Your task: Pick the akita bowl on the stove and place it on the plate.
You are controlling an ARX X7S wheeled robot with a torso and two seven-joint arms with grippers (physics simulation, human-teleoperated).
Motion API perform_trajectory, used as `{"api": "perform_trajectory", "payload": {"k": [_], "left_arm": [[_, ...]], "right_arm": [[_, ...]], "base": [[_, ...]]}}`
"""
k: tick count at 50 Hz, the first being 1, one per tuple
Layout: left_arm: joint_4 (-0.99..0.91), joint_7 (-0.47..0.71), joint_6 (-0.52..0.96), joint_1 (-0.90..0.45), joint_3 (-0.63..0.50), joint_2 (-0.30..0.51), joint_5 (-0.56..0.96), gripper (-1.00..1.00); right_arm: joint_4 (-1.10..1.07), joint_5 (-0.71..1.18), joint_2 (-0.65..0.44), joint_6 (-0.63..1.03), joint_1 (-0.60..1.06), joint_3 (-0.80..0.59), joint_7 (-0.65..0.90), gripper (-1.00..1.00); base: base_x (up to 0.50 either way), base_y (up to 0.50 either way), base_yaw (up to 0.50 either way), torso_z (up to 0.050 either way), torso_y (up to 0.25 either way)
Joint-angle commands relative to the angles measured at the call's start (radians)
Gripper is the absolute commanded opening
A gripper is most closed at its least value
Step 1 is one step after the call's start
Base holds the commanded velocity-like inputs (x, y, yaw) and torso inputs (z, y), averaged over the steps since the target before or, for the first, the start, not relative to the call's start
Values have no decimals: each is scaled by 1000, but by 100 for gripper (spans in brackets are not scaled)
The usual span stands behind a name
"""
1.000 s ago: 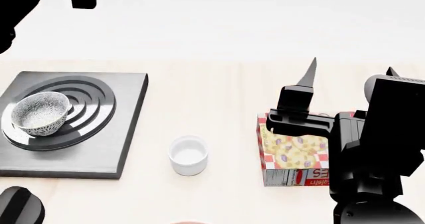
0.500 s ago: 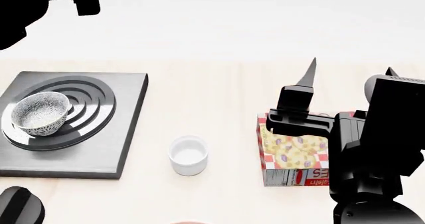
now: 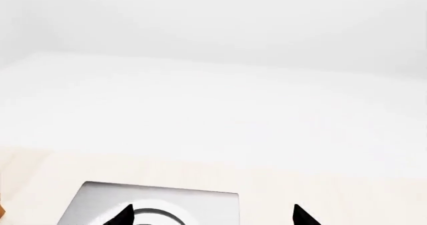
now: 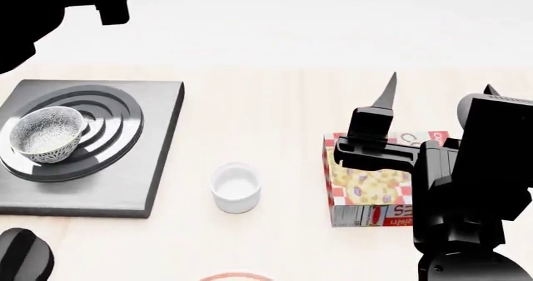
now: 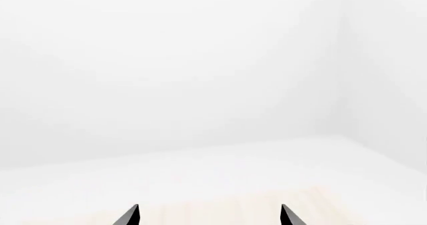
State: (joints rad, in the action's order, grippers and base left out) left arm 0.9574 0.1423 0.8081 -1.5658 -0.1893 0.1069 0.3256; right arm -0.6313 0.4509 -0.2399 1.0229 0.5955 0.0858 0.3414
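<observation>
Since the earlier frames, my view has tilted downward: the stove (image 4: 92,150) sits higher and a red plate (image 4: 236,275) rim edge shows more at the bottom. My left gripper (image 3: 212,216) is spread wide, as is my right gripper (image 5: 209,216). The akita bowl (image 4: 46,134), speckled black-grey, pale inside, rests upright on the burner rings. Near the stove stands a white cup (image 4: 236,187); beyond it, a printed box (image 4: 371,190).

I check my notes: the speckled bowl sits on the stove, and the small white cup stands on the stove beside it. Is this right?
Not quite. The head view shows the speckled bowl on the stove, but the small white cup stands on the wooden table, beside the stove.
</observation>
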Motion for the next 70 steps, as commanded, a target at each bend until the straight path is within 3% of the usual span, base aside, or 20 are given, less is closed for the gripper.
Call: {"api": "perform_trajectory", "payload": {"k": [1, 11, 55, 70], "left_arm": [[-33, -28, 8, 17, 12, -9, -7, 100], [-114, -58, 1, 56, -37, 3, -20, 100], [-60, -10, 16, 37, -32, 8, -4, 100], [-167, -13, 130, 84, -187, 18, -78, 100]], "right_arm": [[6, -12, 12, -8, -3, 17, -15, 100], [7, -7, 9, -11, -5, 15, -10, 100], [10, 18, -3, -14, -2, 7, 11, 100], [8, 25, -8, -14, -2, 5, 19, 100]], "base": [[0, 0, 0, 0, 0], [0, 0, 0, 2, -37], [0, 0, 0, 9, -117], [0, 0, 0, 0, 0]]}}
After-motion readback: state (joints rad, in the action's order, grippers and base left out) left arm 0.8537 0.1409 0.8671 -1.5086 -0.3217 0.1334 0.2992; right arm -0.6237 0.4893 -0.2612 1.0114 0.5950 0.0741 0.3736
